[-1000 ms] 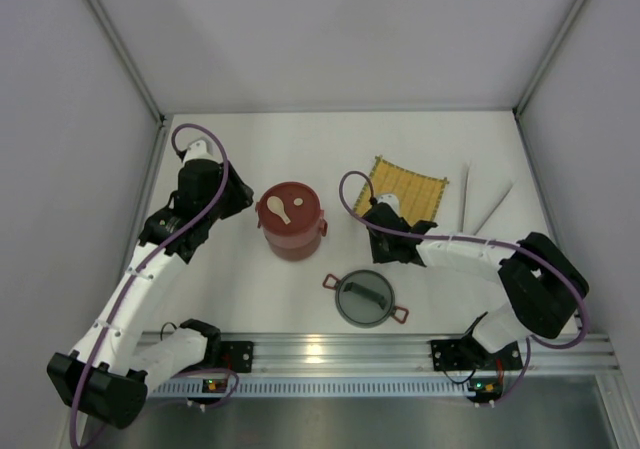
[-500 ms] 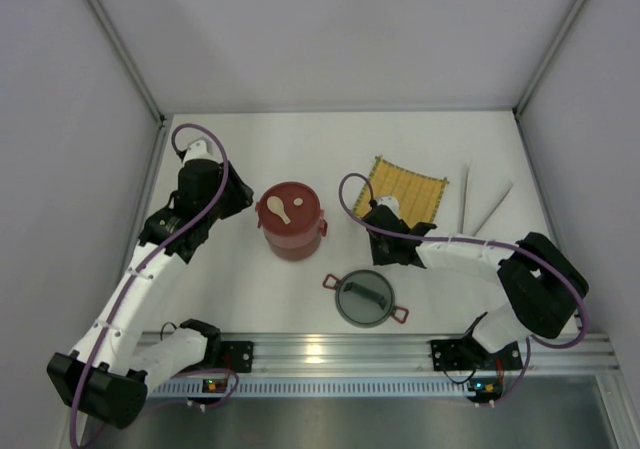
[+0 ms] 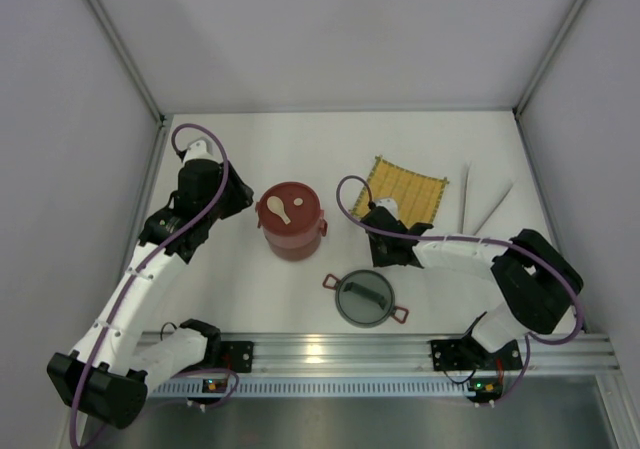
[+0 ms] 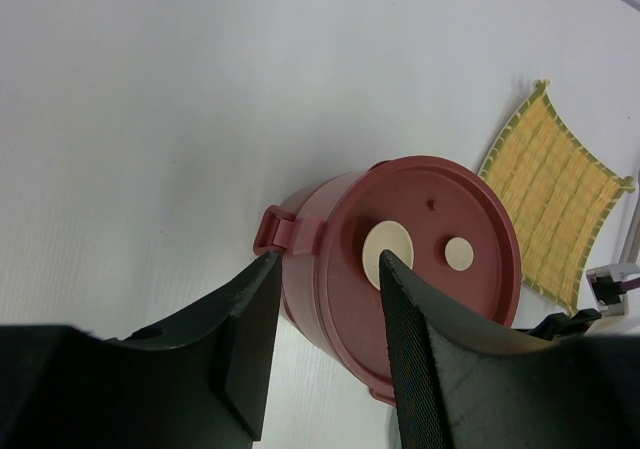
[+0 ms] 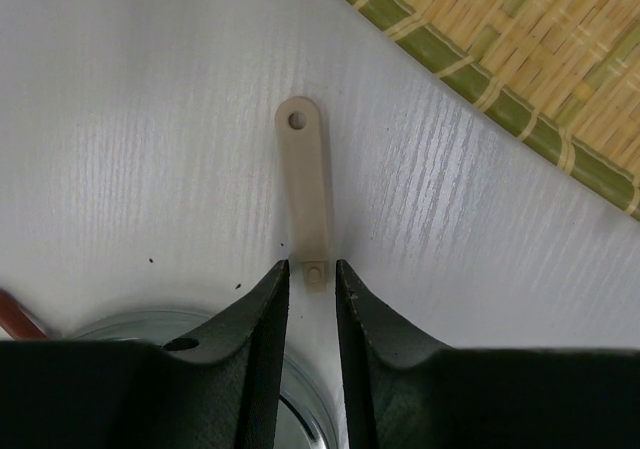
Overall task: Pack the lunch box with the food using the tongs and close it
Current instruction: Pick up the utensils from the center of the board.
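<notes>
Since a second ago the right arm has crept slightly left and toward the near edge, its purple cable loop shifting with it. The left arm, the lunch box and the tongs lie as before.

The round dark-red stackable lunch box (image 3: 295, 239) stands left of centre on the white table (image 3: 300, 144). Its flat red lid is on, and a cream spoon-shaped piece (image 3: 280, 207) rests on top. The left gripper (image 4: 327, 259) hovers just beside the box's small side handle, fingers moderately apart and holding nothing, probably waiting to steady the box.

Nearer the arms lies the grey domed lid with red handles (image 3: 365, 299). Just beyond it the right gripper (image 5: 312, 267) has narrowed its jaws around the near end of a flat cream plastic strip with a hole (image 5: 305, 184), which lies on the table short of the yellow woven square mat (image 3: 408, 191). I cannot tell whether the pads actually pinch it.

The slender silver-white V-shaped tongs (image 3: 465, 197) lie untouched right of the mat, well apart from both grippers. No food is in view, so packing appears not yet begun.
</notes>
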Robot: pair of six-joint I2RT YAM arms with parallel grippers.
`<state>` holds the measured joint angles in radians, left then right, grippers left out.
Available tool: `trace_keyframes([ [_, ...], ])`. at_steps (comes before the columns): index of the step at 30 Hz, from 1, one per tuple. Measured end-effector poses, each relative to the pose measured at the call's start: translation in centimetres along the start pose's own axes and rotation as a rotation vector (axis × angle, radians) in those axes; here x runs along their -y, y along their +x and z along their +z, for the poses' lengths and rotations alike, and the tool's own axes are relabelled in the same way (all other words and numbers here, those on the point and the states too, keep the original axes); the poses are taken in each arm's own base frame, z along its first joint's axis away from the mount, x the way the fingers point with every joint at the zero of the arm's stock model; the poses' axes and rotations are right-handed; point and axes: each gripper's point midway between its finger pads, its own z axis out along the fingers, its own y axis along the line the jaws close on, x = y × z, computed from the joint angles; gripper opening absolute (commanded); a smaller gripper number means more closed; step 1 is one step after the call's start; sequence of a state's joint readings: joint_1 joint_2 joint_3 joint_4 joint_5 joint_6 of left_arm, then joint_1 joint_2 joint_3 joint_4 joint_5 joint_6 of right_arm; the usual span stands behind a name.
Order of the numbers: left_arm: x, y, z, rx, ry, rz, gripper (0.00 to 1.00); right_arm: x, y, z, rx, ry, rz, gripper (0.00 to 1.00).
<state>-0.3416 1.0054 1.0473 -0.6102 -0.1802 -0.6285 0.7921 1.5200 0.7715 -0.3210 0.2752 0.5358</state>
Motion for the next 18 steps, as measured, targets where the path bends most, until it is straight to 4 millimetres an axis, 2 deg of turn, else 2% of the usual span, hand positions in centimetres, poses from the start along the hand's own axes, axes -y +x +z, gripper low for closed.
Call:
trace_keyframes([
  [18, 0.00, 0.00, 0.00, 0.000, 0.000, 0.000, 0.49, -0.24, -0.23, 0.22, 0.009, -0.005, 0.012, 0.17],
])
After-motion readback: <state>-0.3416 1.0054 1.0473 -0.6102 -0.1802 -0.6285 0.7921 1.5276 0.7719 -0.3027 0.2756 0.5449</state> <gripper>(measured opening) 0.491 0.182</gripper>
